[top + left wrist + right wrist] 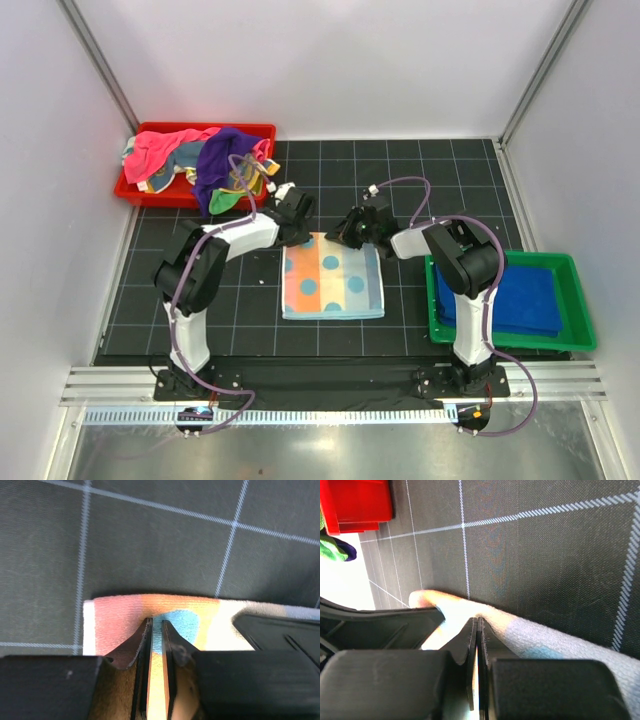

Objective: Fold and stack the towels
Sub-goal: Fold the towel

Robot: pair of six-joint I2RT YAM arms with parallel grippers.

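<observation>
We see the pastel, teal-dotted cloth towel (332,283) lying folded on the black gridded counter (430,180) at the frame's centre. Our right end effector (477,621) is clenched near the middle of its upper edge. Our left end effector (156,624), at the upper left corner, shows a thin slit, and we cannot tell whether it grips.

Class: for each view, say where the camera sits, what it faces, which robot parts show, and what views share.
Top: above and behind the robot, looking down on the mat; left arm and right arm show.
Left wrist: on that wrist, facing the dotted towel edge; left gripper shows.
Right wrist: likewise; right gripper at the towel's edge.
Shared: dotted towel, all three; red tray, top and right wrist.
</observation>
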